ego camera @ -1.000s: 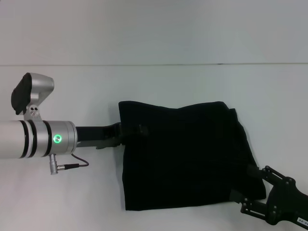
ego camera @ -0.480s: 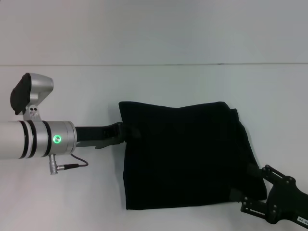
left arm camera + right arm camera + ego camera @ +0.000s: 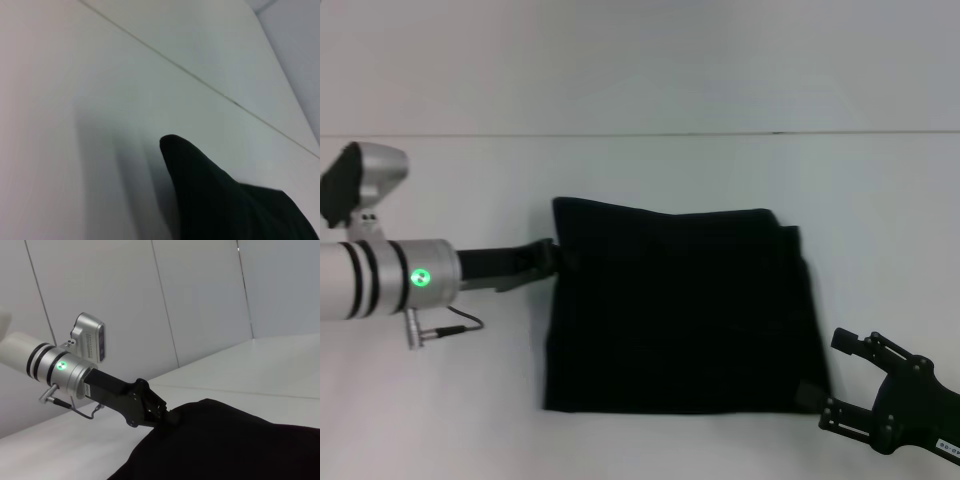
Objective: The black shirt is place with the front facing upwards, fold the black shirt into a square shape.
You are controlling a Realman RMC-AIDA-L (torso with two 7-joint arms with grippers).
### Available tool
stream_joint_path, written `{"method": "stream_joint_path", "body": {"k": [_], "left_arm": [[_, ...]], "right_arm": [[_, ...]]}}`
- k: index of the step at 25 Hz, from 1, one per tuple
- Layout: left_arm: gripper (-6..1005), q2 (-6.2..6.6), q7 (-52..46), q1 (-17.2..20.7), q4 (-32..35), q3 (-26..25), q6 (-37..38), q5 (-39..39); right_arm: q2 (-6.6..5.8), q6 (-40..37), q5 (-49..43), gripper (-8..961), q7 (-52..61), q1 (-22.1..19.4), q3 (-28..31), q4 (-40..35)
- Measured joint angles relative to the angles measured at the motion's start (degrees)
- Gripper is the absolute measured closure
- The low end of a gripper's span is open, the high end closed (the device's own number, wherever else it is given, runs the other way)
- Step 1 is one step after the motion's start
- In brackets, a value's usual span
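Note:
The black shirt (image 3: 680, 310) lies folded into a rough square in the middle of the white table, with no lettering showing. My left gripper (image 3: 552, 258) is at the shirt's left edge, near its far corner, and is shut on the cloth. The right wrist view shows that gripper (image 3: 159, 415) pinching the hem of the shirt (image 3: 225, 440). In the left wrist view a raised black fold of the shirt (image 3: 210, 200) shows against the white table. My right gripper (image 3: 833, 378) stands open just off the shirt's near right corner, holding nothing.
The white table (image 3: 440, 400) has bare surface to the left, right and behind the shirt. A seam (image 3: 640, 134) runs across the far side of the table. A white panelled wall (image 3: 150, 300) stands behind the left arm.
My left arm has drawn back to the left, and the shirt slid left with it. The shirt's near right corner, between the right gripper's fingers before, now lies beside them.

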Motion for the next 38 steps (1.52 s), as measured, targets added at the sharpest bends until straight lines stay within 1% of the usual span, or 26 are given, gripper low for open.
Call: {"method": "stream_joint_path", "body": {"k": [2,4,8,10,11,15,19,22,26,27,28,29,32,35,38], "left_arm": [[953,0.74,0.01,0.41,0.23,-0.51,-0.68,0.00],[960,1.15,0.16,0.80,0.34,-1.47,-0.83,0.00],[930,1.37,0.85,1.55,0.38,-2.72,-0.66,-0.01],[914,1.30,1.02,1.62,0.38,-2.75,-0.55,-0.02],[907,0.65,1.55,1.75,0.42,-3.11,-0.26,-0.13],[877,-0.23,2.72,2.30,0.91,-3.42,0.00,-0.75],[846,-0.42,5.41,3.56,1.91,-3.42,1.65,-2.42],[823,-0.61,9.42,5.61,4.20,-3.39,4.48,-5.68],[793,-0.67,19.19,9.02,8.34,-3.41,9.15,-10.46],[677,-0.67,19.19,9.02,8.34,-3.41,9.15,-10.46],[562,-0.92,28.56,11.77,11.52,-3.55,12.89,-12.56],[527,-1.03,30.15,12.21,11.99,-3.54,13.57,-12.79],[423,-2.11,44.47,15.69,14.80,-3.75,19.48,-13.55],[329,-3.39,59.21,19.36,15.35,-3.87,25.71,-13.36],[254,-4.38,70.47,23.22,15.29,-3.84,32.57,-13.31]], "right_arm": [[0.00,0.00,0.00,19,0.00,0.14,0.01,0.00],[0.00,0.00,0.01,19,0.00,0.24,0.04,0.00],[0.00,0.00,0.00,19,0.00,0.35,0.12,0.00],[0.00,0.00,0.01,19,0.00,0.38,0.12,0.00],[0.00,0.00,0.00,19,0.00,0.39,0.12,0.00],[0.06,0.01,0.00,19,0.00,0.51,0.12,0.00],[0.11,0.02,0.00,19,0.00,0.61,0.12,0.04],[0.17,0.02,0.00,19,0.00,0.63,0.11,0.08],[0.21,-0.22,0.14,19,-0.36,0.68,0.21,0.09],[0.24,-0.32,0.29,19,-0.46,0.81,0.27,0.09],[0.27,-0.28,0.47,19,-0.64,0.95,0.28,0.09],[0.29,-0.07,0.70,19,-1.02,1.12,0.29,0.13],[0.37,0.70,1.44,19,-2.66,1.75,0.29,0.48],[0.49,0.99,1.86,19,-3.40,2.08,0.29,0.61],[0.55,1.20,1.97,19,-4.22,1.89,0.29,1.27]]}}
